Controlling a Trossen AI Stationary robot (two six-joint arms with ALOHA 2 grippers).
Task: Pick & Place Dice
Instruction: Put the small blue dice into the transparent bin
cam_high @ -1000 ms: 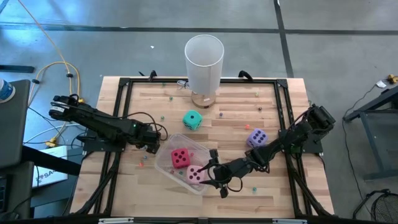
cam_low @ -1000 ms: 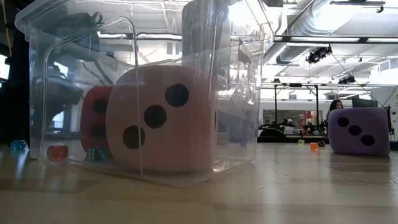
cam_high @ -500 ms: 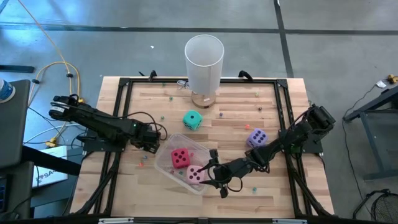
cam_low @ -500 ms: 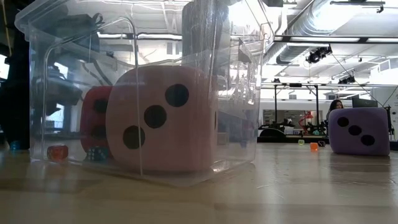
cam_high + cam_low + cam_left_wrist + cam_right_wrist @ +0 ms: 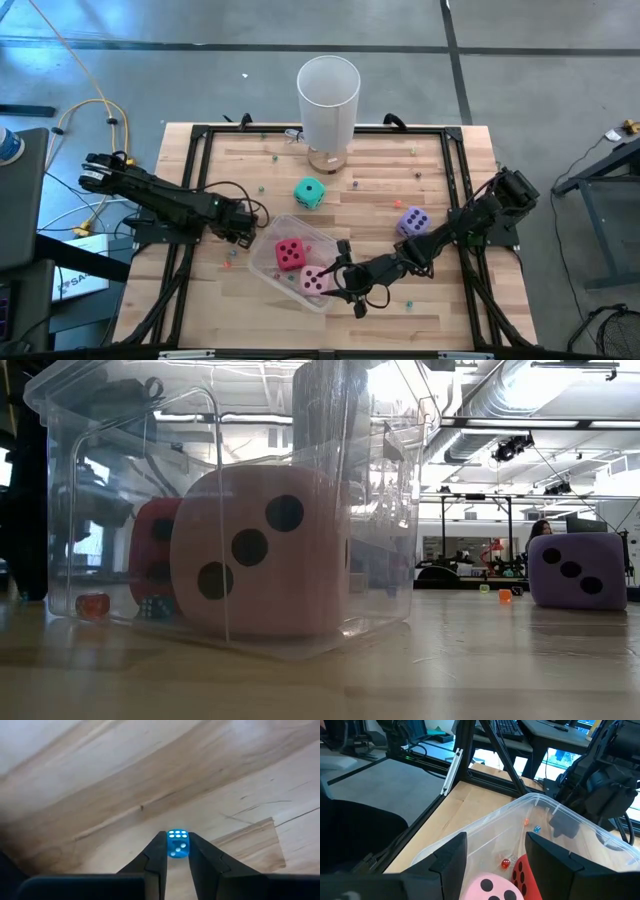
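A tiny blue die (image 5: 177, 844) with white pips lies left of the clear container (image 5: 268, 236). My left gripper (image 5: 243, 224) points down and is shut on it. Red foam die (image 5: 290, 254) and pink foam die (image 5: 315, 282) rest on the container's floor. The teal die (image 5: 309, 193) and purple die (image 5: 412, 221) sit on the table. My right gripper (image 5: 496, 840) stands open over the container's near right rim, with the pink die (image 5: 490, 890) below between its fingers. My left gripper pinches the tiny blue die by two opposite sides (image 5: 170, 848) between its fingertips (image 5: 159, 851). The fingers come from above, pointing down. The die sits pips up at the wood; I cannot tell whether it is lifted clear.
A tall white cup (image 5: 328, 98) stands at the table's far edge. Tiny coloured dice and beads lie scattered on the wood, and two (image 5: 92, 603) lie inside the container. A black frame (image 5: 200, 140) borders the table.
In the low view a dark finger of my left gripper has come in from the left across the tiny blue die, which now hides behind it. The foam dice, the container and my right gripper have kept still.
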